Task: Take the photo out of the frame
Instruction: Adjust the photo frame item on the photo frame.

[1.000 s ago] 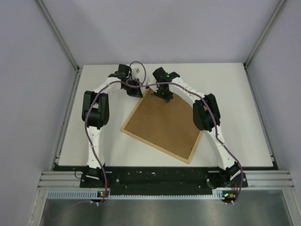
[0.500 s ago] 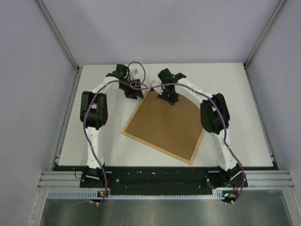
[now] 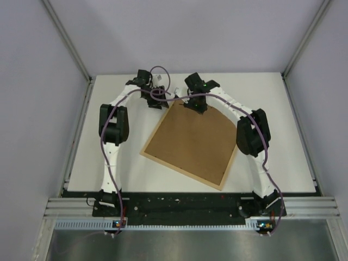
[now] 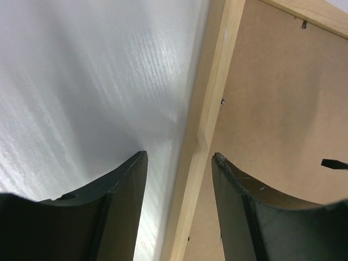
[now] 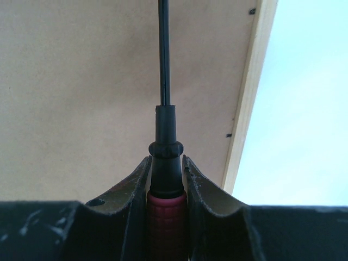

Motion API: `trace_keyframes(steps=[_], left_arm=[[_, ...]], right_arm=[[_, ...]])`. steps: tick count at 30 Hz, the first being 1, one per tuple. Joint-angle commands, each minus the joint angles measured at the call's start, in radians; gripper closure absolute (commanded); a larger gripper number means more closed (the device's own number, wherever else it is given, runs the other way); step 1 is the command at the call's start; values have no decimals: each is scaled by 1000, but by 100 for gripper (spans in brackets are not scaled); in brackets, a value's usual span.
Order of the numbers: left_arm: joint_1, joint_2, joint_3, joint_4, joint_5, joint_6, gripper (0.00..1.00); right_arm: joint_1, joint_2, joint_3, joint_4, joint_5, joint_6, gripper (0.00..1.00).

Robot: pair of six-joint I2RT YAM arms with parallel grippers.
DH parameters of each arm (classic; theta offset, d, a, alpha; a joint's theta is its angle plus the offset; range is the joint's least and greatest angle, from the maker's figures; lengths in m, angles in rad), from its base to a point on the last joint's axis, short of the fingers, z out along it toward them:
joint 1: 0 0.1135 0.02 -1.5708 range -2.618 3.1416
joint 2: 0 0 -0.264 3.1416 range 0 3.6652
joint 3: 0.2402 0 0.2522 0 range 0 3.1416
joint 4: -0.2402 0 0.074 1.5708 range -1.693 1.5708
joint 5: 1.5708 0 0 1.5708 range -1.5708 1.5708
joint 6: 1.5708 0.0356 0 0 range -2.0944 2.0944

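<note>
Astride the rim of the frame (image 4: 209, 109), the left gripper (image 4: 179, 157) gapes open; the right gripper (image 5: 166, 163) clamps a screwdriver (image 5: 164, 65) above its backing board (image 4: 277, 109). It looks stiff, probably light: hold the rim.

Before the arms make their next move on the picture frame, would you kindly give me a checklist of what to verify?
1. Frame face down, backing board up: ok.
2. Right jaws shut on screwdriver: ok.
3. Left jaws open, straddling the frame's rim: ok.
4. Retaining tabs turned clear: cannot tell, too small.
5. Backing board lifted out: not ok, it sits in the frame.
6. Photo reachable: cannot tell, hidden.
</note>
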Motion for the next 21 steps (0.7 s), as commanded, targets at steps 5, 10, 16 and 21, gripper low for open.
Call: trace_keyframes(steps=[5, 10, 16, 21], left_arm=[[-22, 23, 48, 9, 64, -21, 43], [-59, 31, 76, -53, -14, 31, 48], [-99, 26, 100, -113, -134, 74, 63], [-99, 31, 100, -145, -209, 69, 78]], right_arm=[[-9, -15, 74, 27, -3, 17, 100], [-14, -49, 48, 30, -7, 34, 100], [-17, -138, -22, 64, -14, 66, 100], [-17, -250, -139, 120, -24, 81, 100]])
